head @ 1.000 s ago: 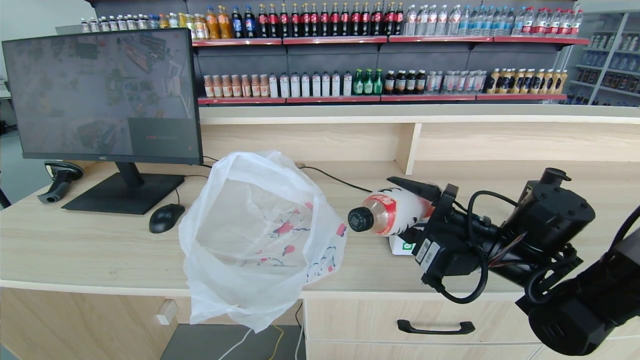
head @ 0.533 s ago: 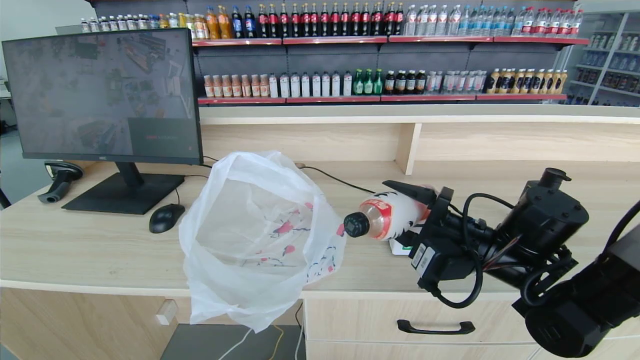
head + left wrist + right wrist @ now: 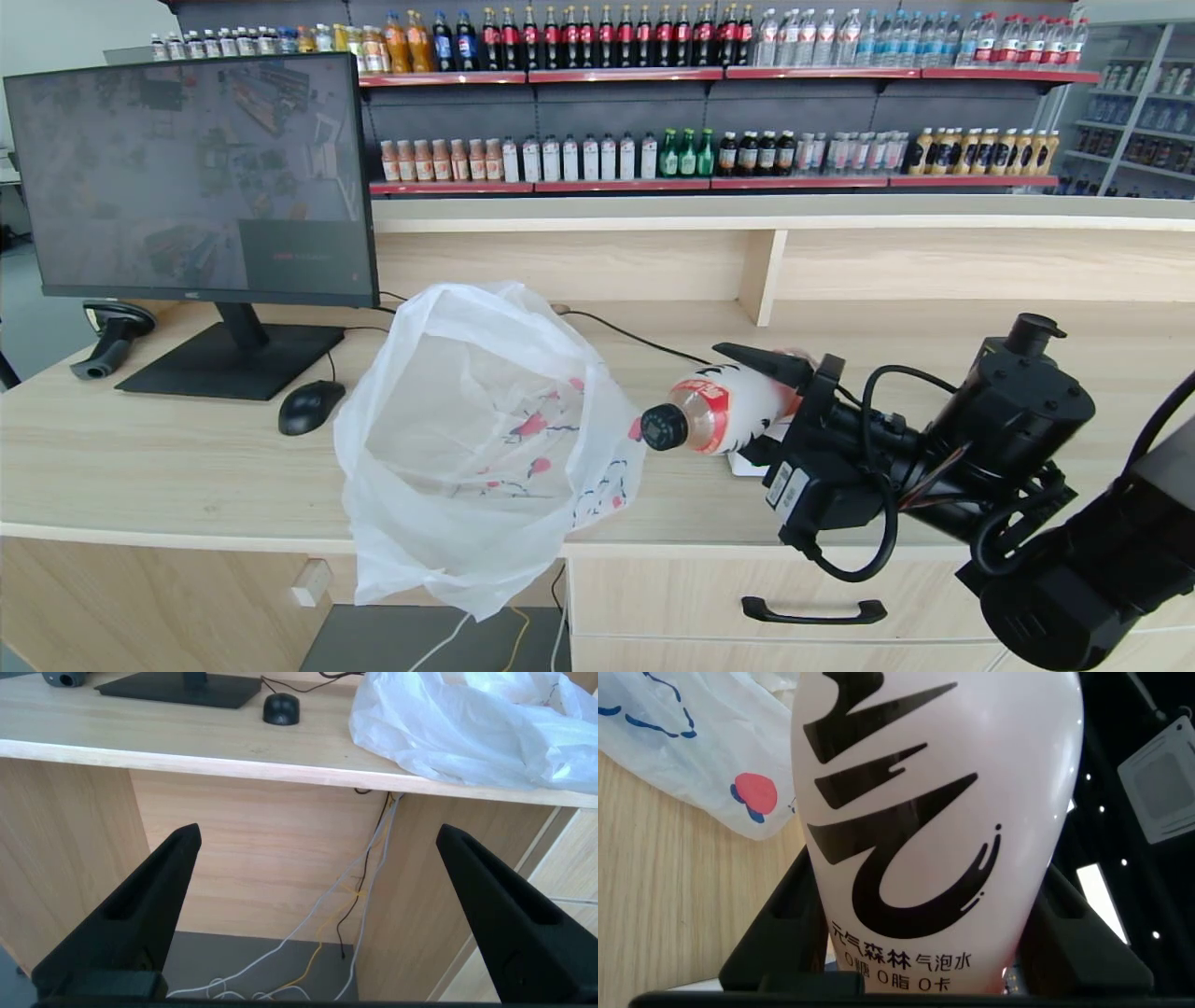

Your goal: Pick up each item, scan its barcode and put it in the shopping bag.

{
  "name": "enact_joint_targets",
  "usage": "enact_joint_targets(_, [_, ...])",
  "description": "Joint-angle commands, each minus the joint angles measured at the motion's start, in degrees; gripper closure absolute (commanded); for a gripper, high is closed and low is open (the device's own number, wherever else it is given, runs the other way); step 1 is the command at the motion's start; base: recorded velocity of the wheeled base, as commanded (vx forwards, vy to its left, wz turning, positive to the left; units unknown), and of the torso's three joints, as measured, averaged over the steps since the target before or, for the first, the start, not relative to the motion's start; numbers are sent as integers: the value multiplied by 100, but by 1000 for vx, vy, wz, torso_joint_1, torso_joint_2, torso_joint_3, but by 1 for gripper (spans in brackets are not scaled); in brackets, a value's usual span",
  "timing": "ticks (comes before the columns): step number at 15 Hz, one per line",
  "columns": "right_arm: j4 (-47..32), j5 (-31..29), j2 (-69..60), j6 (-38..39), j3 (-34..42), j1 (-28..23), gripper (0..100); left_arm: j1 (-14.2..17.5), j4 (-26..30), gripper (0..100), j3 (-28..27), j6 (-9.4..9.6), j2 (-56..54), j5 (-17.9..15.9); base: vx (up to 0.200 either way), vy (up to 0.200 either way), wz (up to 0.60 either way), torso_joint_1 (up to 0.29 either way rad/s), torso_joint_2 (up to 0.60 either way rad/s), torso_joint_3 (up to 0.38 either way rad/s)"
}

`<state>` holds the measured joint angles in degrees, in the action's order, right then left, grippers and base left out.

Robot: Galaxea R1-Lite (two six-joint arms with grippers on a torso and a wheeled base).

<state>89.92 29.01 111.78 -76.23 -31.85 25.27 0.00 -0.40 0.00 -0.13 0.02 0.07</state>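
Bottle (image 3: 717, 413) between jaws of right gripper (image 3: 739, 403)

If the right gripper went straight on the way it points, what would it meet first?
Probably the shopping bag: the bottle in the right gripper points cap-first at its side; depth unclear.

This is a shop, seen from behind its checkout. Red-edged shelves (image 3: 812, 72) across the top of the frame carry long rows of bottles (image 3: 579, 157). At left the wooden table (image 3: 168, 457) holds a monitor (image 3: 191, 177), a mouse (image 3: 310, 406) and a handheld scanner (image 3: 110, 338). A plastic bag (image 3: 485, 439) sits at centre.
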Motion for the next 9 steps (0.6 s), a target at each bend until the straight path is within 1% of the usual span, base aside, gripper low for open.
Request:
enact_joint_targets(1, [8,-1,-7,11,-14,66,100,0,-4,0,0,-4,-2,1,0,0,0,0,0,0])
enact_joint_targets(5, [8,-1,11,99,-5,162,100,0,-4,0,0,-4,-2,1,0,0,0,0,0,0])
enact_joint_targets(7, [8,-1,11,284,-5,250,100,0,-4,0,0,-4,-2,1,0,0,0,0,0,0])
enact_joint_targets(9, [8,-1,11,715,-40,356,100,0,14,0,0,5,-2,1,0,0,0,0,0,0])
